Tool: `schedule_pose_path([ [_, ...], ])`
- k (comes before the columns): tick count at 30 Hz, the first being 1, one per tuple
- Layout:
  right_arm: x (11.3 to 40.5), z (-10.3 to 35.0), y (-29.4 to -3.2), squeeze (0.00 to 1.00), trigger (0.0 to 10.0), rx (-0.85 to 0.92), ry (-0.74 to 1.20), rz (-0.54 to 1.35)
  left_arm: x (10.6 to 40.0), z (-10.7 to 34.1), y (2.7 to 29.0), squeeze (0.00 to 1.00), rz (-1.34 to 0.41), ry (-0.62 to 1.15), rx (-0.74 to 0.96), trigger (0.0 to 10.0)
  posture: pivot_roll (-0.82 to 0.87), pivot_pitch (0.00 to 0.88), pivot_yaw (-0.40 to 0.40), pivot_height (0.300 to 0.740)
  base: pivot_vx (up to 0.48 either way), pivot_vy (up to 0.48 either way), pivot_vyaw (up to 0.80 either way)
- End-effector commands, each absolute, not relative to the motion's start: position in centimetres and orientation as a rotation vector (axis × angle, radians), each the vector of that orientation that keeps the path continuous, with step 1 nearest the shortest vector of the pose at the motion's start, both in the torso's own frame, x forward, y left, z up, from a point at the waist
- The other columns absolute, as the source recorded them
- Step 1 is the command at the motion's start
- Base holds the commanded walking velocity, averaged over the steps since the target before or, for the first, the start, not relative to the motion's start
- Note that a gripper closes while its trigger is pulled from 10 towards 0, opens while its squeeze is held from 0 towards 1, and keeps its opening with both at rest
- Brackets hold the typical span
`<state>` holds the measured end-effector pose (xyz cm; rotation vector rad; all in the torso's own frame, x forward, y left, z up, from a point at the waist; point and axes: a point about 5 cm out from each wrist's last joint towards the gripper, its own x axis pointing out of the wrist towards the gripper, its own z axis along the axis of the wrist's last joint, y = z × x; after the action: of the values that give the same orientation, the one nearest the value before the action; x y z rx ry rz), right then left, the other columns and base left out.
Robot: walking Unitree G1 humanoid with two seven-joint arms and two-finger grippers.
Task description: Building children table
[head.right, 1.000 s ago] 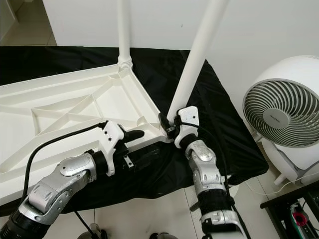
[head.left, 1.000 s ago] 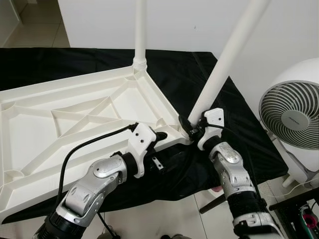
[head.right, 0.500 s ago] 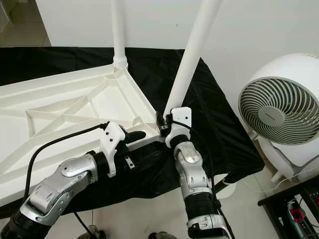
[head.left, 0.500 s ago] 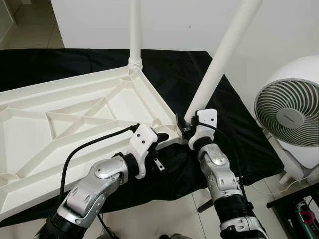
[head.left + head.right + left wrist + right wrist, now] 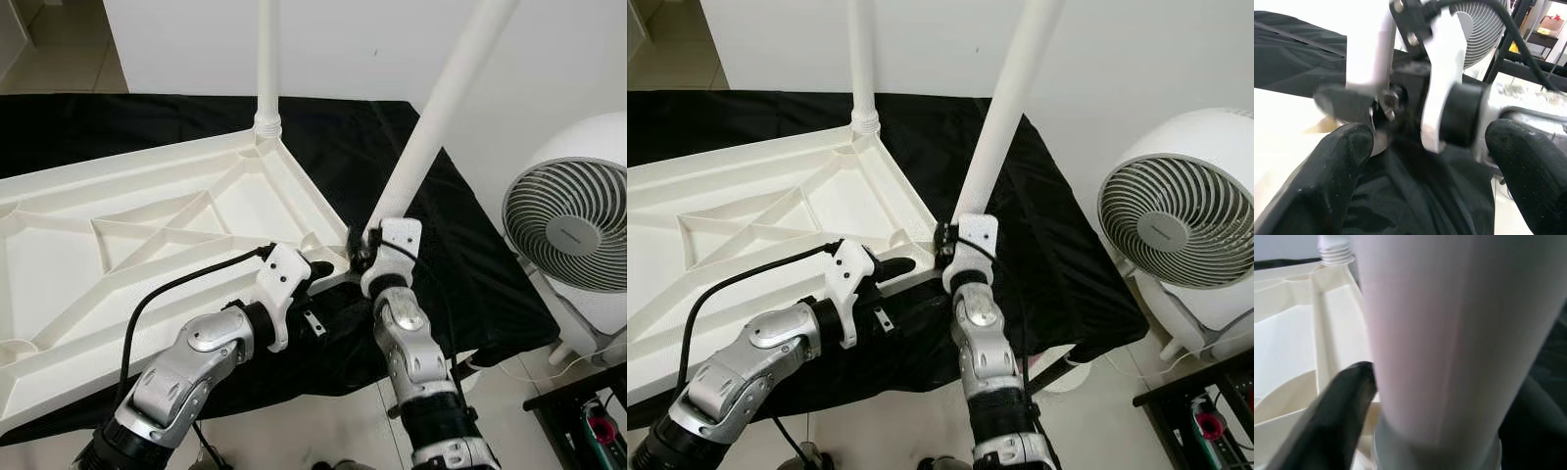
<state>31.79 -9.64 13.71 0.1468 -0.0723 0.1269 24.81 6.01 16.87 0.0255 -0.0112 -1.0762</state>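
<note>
The white tabletop (image 5: 147,245) lies underside-up on the black-draped desk (image 5: 460,225), exposing its corner sockets. The right gripper (image 5: 364,253) has its fingers clamped on the tilted leg (image 5: 431,117) at the near corner, likely seating it. The left gripper (image 5: 315,270), fingers apart, hovers above the tabletop's edge just beside, not steadying it.

Looked down from the head in both eye views, sharing the upturned table (image 5: 147,225) and fan (image 5: 1176,211). Sat very close in the wrist views, facing a leg (image 5: 1449,333), perhaps the same corner.
</note>
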Motion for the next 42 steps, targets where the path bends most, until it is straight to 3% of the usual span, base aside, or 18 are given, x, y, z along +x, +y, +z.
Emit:
schedule_pose_path([
  [1, 31.7, 14.1, -10.1, 1.0, 10.0, 0.154, -0.086, 0.183, 24.5, 16.9, 5.8, 0.0, -1.131, -0.016, 0.02, 10.0, 0.09, 0.085, -0.114, 0.74, 0.0, 0.0, 0.0],
  [2, 31.7, 14.1, -10.1, 1.0, 10.0, 0.154, -0.086, 0.183, 24.5, 16.9, 5.8, 0.0, -1.131, -0.016, 0.02, 10.0, 0.09, 0.085, -0.114, 0.74, 0.0, 0.0, 0.0],
  [3, 31.5, 14.5, -10.6, 0.0, 10.0, 0.12, -0.103, 0.255, 24.5, 16.9, 5.8, 0.0, -1.129, -0.018, 0.021, 10.0, 0.1, 0.079, -0.12, 0.74, 0.0, 0.0, 0.0],
  [12, 31.2, 14.8, -12.1, 0.0, 10.0, 0.034, -0.133, 0.415, 24.6, 17.0, 6.0, 0.0, -1.117, -0.023, 0.02, 10.0, 0.1, 0.074, -0.12, 0.74, 0.0, 0.0, 0.0],
  [20, 32.4, 15.0, -15.8, 0.0, 10.0, -0.113, -0.109, 0.644, 24.7, 17.1, 6.2, 0.0, -1.119, -0.02, 0.024, 10.0, 0.1, 0.07, -0.101, 0.74, 0.0, 0.0, 0.0],
  [34, 34.7, 15.0, -16.4, 0.0, 10.0, -0.162, -0.048, 0.764, 24.9, 17.3, 6.1, 0.0, -1.12, -0.026, 0.019, 10.0, 0.1, 0.083, -0.094, 0.74, 0.0, 0.0, 0.0],
  [35, 35.0, 15.0, -16.1, 0.0, 3.0, -0.155, -0.047, 0.767, 24.9, 17.3, 6.1, 0.0, -1.119, -0.027, 0.019, 10.0, 0.1, 0.085, -0.092, 0.74, 0.0, 0.0, 0.0],
  [38, 35.2, 14.9, -15.9, 0.0, 3.0, -0.149, -0.047, 0.774, 24.9, 17.3, 6.1, 0.0, -1.119, -0.027, 0.019, 10.0, 0.1, 0.085, -0.092, 0.74, 0.0, 0.0, 0.0],
  [39, 35.2, 14.8, -15.7, 0.0, 0.0, -0.141, -0.046, 0.785, 24.9, 17.3, 6.1, 0.0, -1.118, -0.027, 0.018, 10.0, 0.1, 0.088, -0.092, 0.74, 0.0, 0.0, 0.0],
  [42, 35.3, 14.8, -15.5, 0.0, 0.0, -0.137, -0.05, 0.798, 24.9, 17.3, 6.1, 0.0, -1.116, -0.027, 0.017, 10.0, 0.1, 0.088, -0.092, 0.74, 0.0, 0.0, 0.0],
])
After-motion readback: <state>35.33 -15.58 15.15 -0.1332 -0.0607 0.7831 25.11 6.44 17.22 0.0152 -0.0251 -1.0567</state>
